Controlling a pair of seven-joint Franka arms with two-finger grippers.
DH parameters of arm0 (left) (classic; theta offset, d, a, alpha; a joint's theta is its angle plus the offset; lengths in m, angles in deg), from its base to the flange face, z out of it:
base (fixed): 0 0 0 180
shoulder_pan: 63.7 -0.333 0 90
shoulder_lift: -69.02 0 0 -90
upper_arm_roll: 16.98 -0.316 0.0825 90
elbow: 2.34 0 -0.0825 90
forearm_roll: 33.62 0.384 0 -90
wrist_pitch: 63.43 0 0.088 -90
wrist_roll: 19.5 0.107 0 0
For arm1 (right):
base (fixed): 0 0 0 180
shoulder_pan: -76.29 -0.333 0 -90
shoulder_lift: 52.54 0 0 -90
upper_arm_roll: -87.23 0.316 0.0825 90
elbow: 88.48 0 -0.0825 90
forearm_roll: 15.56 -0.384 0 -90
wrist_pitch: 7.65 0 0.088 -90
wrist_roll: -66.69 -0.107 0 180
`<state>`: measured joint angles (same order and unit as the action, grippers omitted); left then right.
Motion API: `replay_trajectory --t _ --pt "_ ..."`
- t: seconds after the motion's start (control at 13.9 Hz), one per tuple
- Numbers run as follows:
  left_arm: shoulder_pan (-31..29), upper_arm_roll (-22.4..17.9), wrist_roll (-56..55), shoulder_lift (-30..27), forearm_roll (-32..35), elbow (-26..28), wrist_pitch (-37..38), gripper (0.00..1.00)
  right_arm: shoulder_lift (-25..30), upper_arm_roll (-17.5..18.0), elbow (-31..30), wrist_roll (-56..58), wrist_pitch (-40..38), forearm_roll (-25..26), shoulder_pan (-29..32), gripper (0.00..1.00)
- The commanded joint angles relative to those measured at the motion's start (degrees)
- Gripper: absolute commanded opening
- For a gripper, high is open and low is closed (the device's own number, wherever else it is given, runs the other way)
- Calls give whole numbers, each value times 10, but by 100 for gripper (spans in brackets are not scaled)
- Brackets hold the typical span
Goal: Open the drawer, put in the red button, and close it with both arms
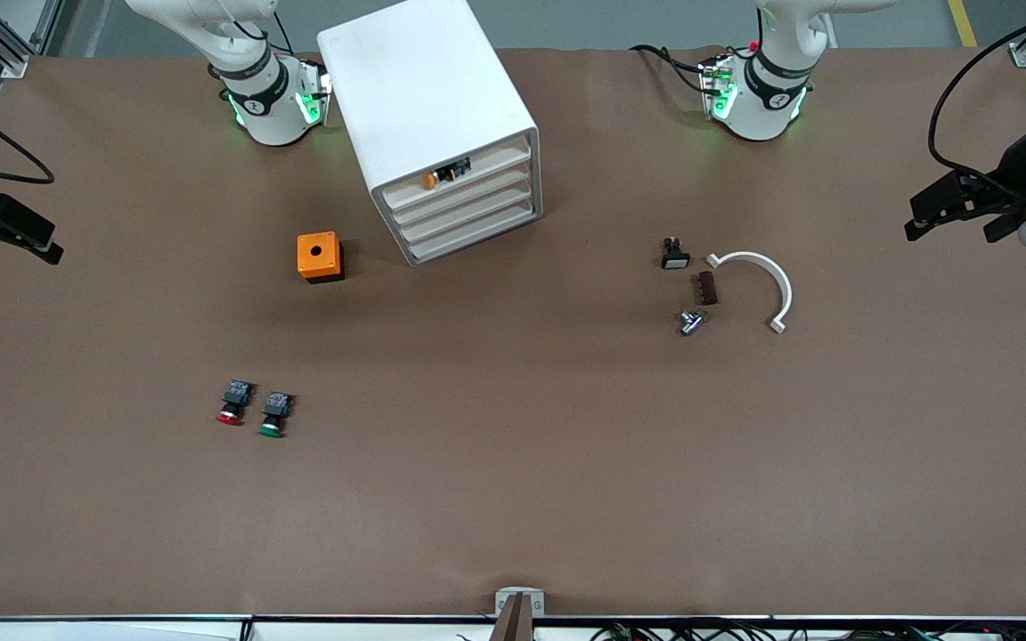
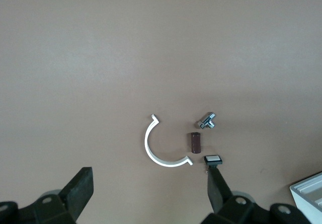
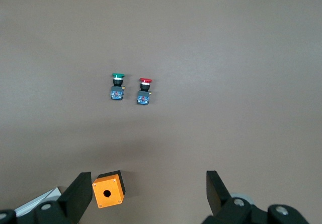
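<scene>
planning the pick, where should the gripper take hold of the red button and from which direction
Probably the black boxy body of the red button, from straight above. It lies on its side, cap toward the front camera, so the flat body sides suit the fingers. The green button lies close beside it, so clearance looks tight there.

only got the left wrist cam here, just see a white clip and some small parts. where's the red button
Observer: The red button lies toward the right arm's end of the table, beside the green button.
Operator: drawers open yet
Observer: No, the drawer sits flush in the cabinet.
Operator: where's the other gripper
Observer: The right gripper is open, up over the table edge at its own end; the left gripper is open too.
</scene>
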<state>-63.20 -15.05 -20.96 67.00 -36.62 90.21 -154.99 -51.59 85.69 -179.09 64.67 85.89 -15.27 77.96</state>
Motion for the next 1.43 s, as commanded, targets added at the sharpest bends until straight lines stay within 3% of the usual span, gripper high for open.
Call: replay_trajectory --t 0.0,0.36,0.72,1.0,1.36 --pt "-5 3 -4 18 13 -17 12 100 -1 1 6 4 -5 -1 3 100" --pt "2 7 -5 49 14 -13 12 100 -15 2 6 -3 -5 -1 -1 100" --pt "20 15 -73 90 9 -17 26 100 -89 4 7 -3 12 -2 -2 100" --pt "84 18 -285 141 -18 -25 27 100 -146 2 6 -3 61 -56 19 100" --pt "131 18 -518 239 -145 -68 28 100 -213 3 -1 -6 117 -61 15 100"
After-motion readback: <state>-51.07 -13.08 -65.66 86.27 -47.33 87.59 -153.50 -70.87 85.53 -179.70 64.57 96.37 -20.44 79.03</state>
